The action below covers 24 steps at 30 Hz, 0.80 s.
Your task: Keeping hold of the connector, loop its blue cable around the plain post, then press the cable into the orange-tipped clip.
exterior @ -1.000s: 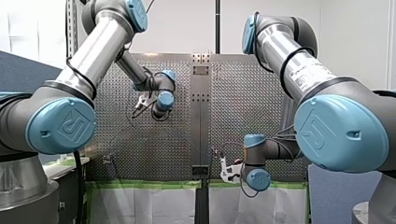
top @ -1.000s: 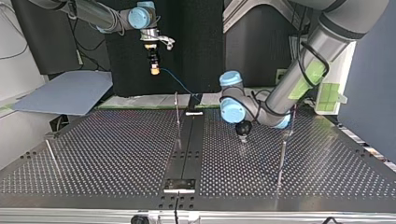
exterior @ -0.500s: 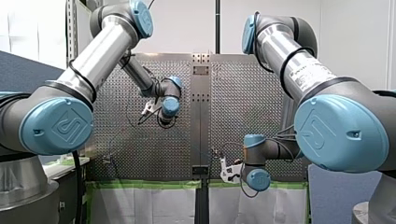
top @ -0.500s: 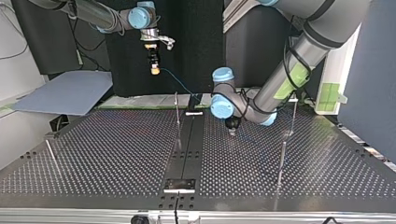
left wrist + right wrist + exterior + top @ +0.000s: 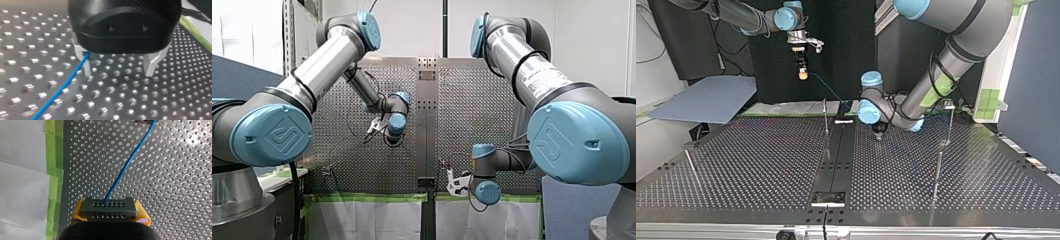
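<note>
Blue cable point(image 5: 130, 160) runs out of the grey connector point(image 5: 108, 207), which our right gripper point(image 5: 110, 213) pinches between its yellow pads point(image 5: 142, 213), up above the edge of the perforated table point(image 5: 175, 182), near the green tape point(image 5: 53, 157). Our left gripper point(image 5: 119, 72) hangs low over the table with its metal fingers point(image 5: 150, 63) spread apart. The cable passes just beside one finger; whether it touches, we cannot tell.

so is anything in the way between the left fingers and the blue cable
Nothing visible. In the left wrist view my left gripper is open, and the blue cable runs over the perforated table right up to one of its metal fingers. Whether the cable sits inside the gap or just outside it cannot be told.
</note>
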Each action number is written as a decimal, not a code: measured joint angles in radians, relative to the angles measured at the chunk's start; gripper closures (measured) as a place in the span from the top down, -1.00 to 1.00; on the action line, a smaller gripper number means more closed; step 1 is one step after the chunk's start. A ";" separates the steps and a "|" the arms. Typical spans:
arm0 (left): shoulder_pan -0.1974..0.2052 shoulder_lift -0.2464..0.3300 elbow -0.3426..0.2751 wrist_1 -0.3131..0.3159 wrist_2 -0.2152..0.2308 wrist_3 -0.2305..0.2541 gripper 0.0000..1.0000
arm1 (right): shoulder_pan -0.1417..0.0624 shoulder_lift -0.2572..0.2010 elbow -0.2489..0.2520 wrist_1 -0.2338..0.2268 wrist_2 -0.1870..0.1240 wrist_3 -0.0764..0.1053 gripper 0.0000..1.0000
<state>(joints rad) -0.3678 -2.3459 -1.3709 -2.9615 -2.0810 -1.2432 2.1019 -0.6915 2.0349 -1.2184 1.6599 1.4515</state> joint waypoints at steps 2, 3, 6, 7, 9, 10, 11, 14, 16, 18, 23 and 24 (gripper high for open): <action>-0.001 -0.015 0.005 0.000 -0.001 0.000 0.98 | 0.000 0.000 0.000 0.000 0.000 0.000 -1.00; -0.002 -0.026 0.010 0.000 -0.001 0.000 0.98 | 0.000 0.000 0.000 0.000 0.000 0.000 -1.00; -0.007 -0.053 0.020 0.004 0.001 -0.001 0.98 | 0.000 0.000 0.000 0.000 0.000 0.000 -1.00; -0.008 -0.059 0.021 0.008 0.002 -0.002 0.98 | 0.000 0.000 0.000 0.000 0.000 0.000 -1.00; -0.011 -0.068 0.023 0.016 0.003 -0.004 0.98 | 0.000 0.000 0.000 0.001 0.000 0.000 -1.00; -0.012 -0.070 0.024 0.018 0.003 -0.004 0.98 | 0.000 0.000 0.000 0.001 0.000 0.000 -1.00; -0.013 -0.071 0.024 0.019 0.004 -0.005 0.98 | 0.000 0.000 0.000 0.001 0.000 0.000 -1.00; -0.019 -0.074 0.024 0.021 0.009 -0.006 0.98 | 0.000 0.000 0.000 0.002 0.000 0.000 -1.00; -0.024 -0.075 0.024 0.019 0.014 -0.007 0.98 | 0.000 0.000 0.000 0.002 0.000 0.000 -1.00; -0.031 -0.075 0.024 0.017 0.022 -0.009 0.98 | 0.000 0.000 0.000 0.001 -0.001 0.000 -1.00; -0.052 -0.076 0.023 0.015 0.049 -0.025 0.98 | 0.000 0.000 0.000 0.000 -0.001 0.000 -1.00; -0.056 -0.077 0.023 0.015 0.051 -0.028 0.98 | 0.000 0.000 0.000 -0.001 -0.001 0.000 -1.00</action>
<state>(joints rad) -0.4233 -2.4228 -1.3476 -2.9467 -2.0305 -1.2716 2.1023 -0.6917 2.0350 -1.2191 1.6585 1.4515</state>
